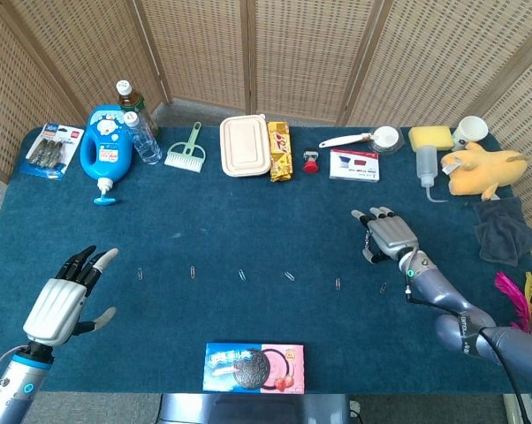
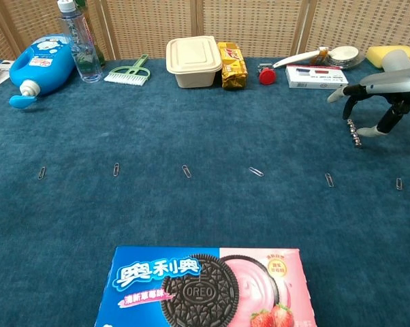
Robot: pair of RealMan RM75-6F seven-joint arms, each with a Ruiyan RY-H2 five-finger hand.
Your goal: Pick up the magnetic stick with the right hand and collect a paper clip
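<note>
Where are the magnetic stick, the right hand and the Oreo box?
magnetic stick (image 2: pixel 354 133), chest view, mid-shaft, hanging under the hand.
right hand (image 1: pixel 391 236), head view, back of the hand.
Oreo box (image 2: pixel 205 286), chest view, the printed cookie on its lid.

The right hand (image 2: pixel 385 95) is cut off by the right edge in the chest view. The paper clips (image 1: pixel 241 275) are shown too small for any detail.

Paper clips (image 2: pixel 186 171) lie in a row across the table (image 1: pixel 248 221); the cookie box (image 2: pixel 205 286) nearest me, containers (image 1: pixel 245 145) behind.
</note>
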